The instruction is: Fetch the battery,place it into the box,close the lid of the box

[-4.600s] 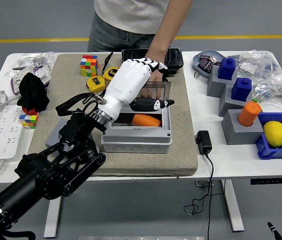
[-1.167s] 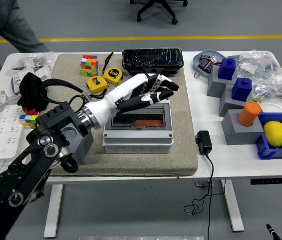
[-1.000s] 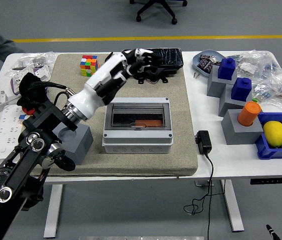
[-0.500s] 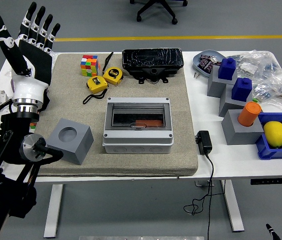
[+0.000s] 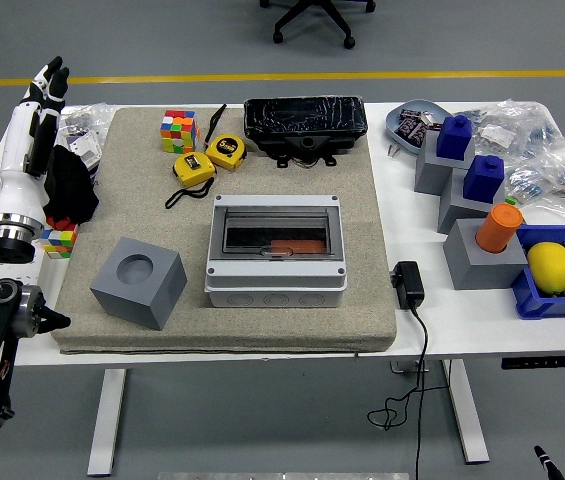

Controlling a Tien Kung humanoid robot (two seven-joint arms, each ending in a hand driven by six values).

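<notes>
The grey box (image 5: pixel 276 250) sits in the middle of the beige mat (image 5: pixel 222 180) with its clear lid down. Through the lid an orange battery (image 5: pixel 298 247) shows inside. My left hand (image 5: pixel 40 98) is raised at the far left edge, well away from the box, fingers straight and holding nothing. The right hand is out of view.
A grey block with a round hole (image 5: pixel 138 282) stands left of the box. Two yellow tape measures (image 5: pixel 209 157), a colour cube (image 5: pixel 178 130) and a black tray (image 5: pixel 305 121) lie behind it. Grey stands with blue and orange pieces (image 5: pixel 472 195), a lemon (image 5: pixel 550 266) and a charger (image 5: pixel 408 284) are on the right.
The lid came down over the battery. My left hand drew back from the box to the far left edge and has turned edge-on. The person at the far side has left.
</notes>
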